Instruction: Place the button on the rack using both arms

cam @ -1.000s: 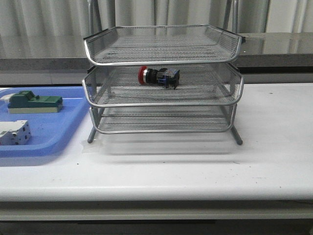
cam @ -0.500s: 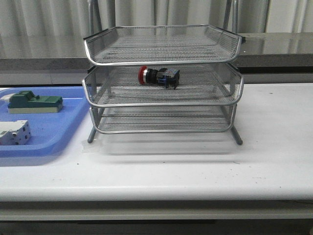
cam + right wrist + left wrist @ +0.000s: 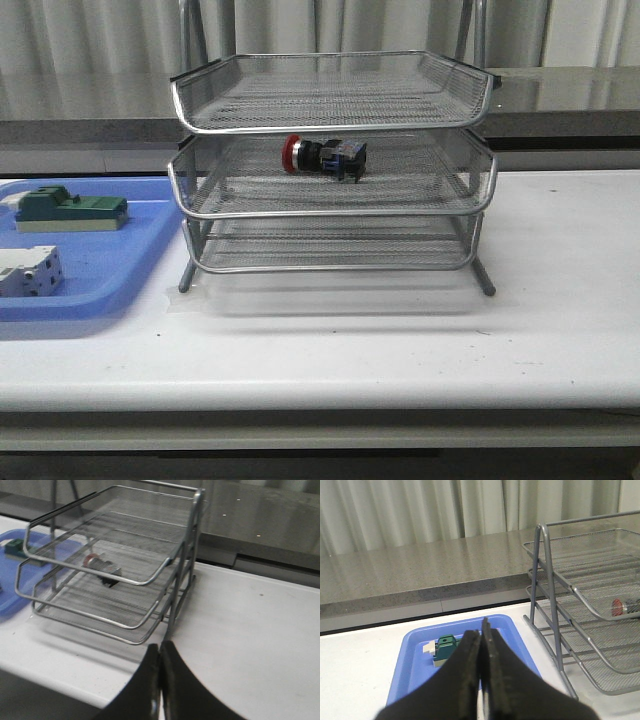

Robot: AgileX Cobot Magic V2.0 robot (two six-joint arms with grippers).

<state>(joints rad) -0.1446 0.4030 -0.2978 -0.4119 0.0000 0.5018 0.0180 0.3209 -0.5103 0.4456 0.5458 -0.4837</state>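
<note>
Button [image 3: 325, 157] lying sideways in middle tier of rack [image 3: 480, 215], red cap toward nine o'clock. Left gripper [image 3: 482, 645] and right gripper [image 3: 160, 655] both pressed closed, empty, well apart from rack.

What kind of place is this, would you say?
Probably a lab or workshop bench: a white table, a wire-mesh rack holding a red-capped button, and a blue tray of electrical parts before a curtain.

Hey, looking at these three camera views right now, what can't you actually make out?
- Button markings: too small in the front view, blurred behind mesh in both wrist views.
- Blue tray: its left part is cut off by the front view's edge.
- White block: hidden behind the left gripper in the left wrist view.
- Rack rear legs: partly hidden by its trays.
</note>
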